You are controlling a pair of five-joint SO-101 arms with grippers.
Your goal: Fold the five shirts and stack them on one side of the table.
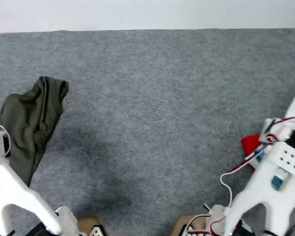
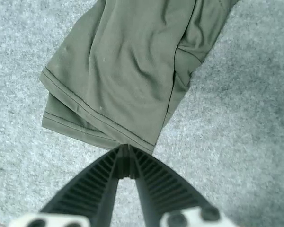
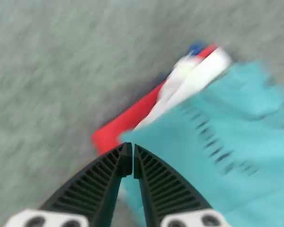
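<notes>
- At the tabletop's (image 1: 162,98) right edge, shirts (image 3: 217,142) look stacked; right gripper (image 3: 132,158) pressed together.
- By its left edge, green shirt (image 1: 32,123) awaits folding; left gripper (image 2: 128,158) pressed together at the hem.

Olive shirt (image 1: 32,120) (image 2: 128,71): one, loosely bunched and creased, its stitched hem doubled over itself; lies at the left side of the table (image 1: 157,98).
Red shirt (image 1: 250,145) (image 3: 123,125): flat, lowest of a pile at the right side.
White shirt (image 3: 199,78): edge showing above the red.
Turquoise shirt (image 3: 227,156): top of the pile, dark print, blurred.
</notes>
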